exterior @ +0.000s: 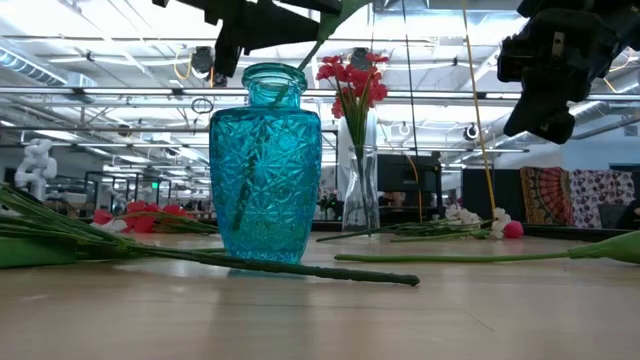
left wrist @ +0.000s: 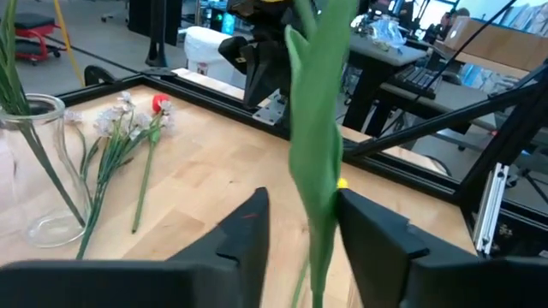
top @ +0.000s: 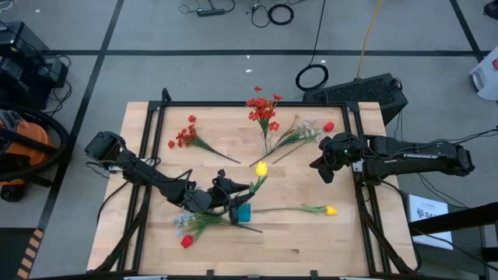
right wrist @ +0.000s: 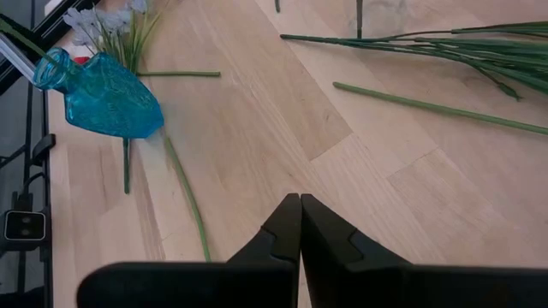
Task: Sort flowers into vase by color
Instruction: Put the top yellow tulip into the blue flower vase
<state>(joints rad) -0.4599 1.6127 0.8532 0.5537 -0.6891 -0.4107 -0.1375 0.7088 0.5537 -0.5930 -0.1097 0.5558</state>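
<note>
A blue cut-glass vase [top: 243, 211] [exterior: 265, 170] [right wrist: 107, 94] stands near the table's front middle. A yellow tulip [top: 261, 168] leans out of its mouth, the lower stem [exterior: 250, 170] inside the glass. My left gripper [top: 232, 192] [left wrist: 301, 205] hovers just above the vase, open, with the tulip's stem and leaf [left wrist: 317, 154] between its fingers. My right gripper [top: 321, 169] [right wrist: 300, 201] hangs shut over the table's right part, holding nothing. A clear vase [exterior: 360, 190] [left wrist: 34, 171] with a red spray [top: 263, 109] stands at the far middle. My left gripper stands around the tulip's stem above the blue vase's mouth. The green leaf [left wrist: 330, 201] lies against the inner side of one finger [left wrist: 368, 227]; the other finger [left wrist: 248, 227] stands apart from it. The stem runs tilted down into the vase.
On the table lie a red spray [top: 184, 137] at far left, pale sprays with a red bud [top: 307, 129] at far right, a second yellow tulip [top: 331, 210] at right front, and a pale spray with a red bud [top: 187, 229] beside the blue vase.
</note>
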